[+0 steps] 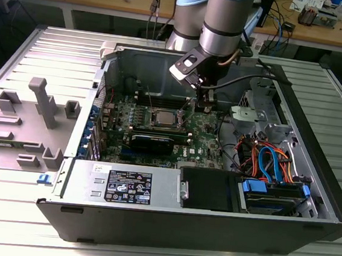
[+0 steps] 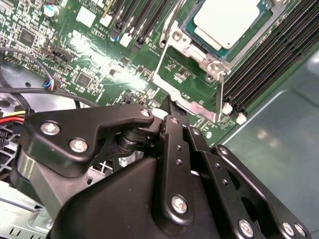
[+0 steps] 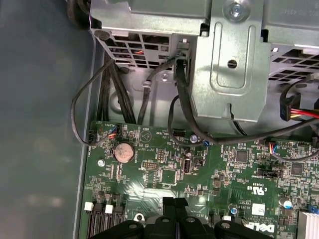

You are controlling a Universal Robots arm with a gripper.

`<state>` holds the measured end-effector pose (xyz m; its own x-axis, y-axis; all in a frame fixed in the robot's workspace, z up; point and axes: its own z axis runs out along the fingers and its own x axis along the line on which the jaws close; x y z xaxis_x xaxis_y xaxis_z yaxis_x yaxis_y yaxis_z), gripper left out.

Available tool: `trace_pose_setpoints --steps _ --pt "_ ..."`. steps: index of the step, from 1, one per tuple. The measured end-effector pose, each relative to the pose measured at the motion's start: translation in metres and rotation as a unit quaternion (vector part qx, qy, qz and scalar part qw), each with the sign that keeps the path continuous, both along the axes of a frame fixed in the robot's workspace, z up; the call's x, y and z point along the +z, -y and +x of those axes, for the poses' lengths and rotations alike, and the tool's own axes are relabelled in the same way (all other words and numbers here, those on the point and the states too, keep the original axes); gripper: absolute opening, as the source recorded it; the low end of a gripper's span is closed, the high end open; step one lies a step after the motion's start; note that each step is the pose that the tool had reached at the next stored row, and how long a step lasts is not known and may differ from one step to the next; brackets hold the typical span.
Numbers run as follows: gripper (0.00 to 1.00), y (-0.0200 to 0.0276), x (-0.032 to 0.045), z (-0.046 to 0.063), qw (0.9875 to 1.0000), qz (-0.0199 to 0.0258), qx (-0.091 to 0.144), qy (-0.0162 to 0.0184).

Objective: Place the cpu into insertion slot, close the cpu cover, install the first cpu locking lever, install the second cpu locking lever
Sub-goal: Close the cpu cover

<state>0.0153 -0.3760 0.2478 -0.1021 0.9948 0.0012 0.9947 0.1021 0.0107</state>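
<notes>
The cpu (image 2: 227, 20), a silvery square, lies in the insertion slot (image 2: 197, 50) on the green board. The slot (image 1: 163, 117) sits mid-board in the exterior view. The cpu cover (image 2: 185, 97), a thin metal frame with a square window, is swung open away from the slot, and green board shows through its window. My gripper (image 2: 172, 107) is shut, with its black fingertips right at the cover's free edge; I cannot tell whether they pinch it. In the first wrist view the gripper (image 3: 174, 200) has its fingers pressed together. The gripper (image 1: 204, 107) hangs at the slot's right in the exterior view.
Long black memory slots (image 2: 264, 55) run beside the socket. A black card (image 1: 151, 141) lies in front of it. A metal drive cage (image 3: 229, 59) and black cables (image 3: 179, 94) stand close by. The power supply (image 1: 126, 187) and a grey plastic fixture (image 1: 32, 121) are at the exterior view's left.
</notes>
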Motion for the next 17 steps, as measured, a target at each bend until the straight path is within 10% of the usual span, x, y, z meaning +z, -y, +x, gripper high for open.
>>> trace_pose_setpoints --steps 17 --pt "0.11 0.0000 0.0000 -0.020 1.0000 0.0001 0.000 0.0000"
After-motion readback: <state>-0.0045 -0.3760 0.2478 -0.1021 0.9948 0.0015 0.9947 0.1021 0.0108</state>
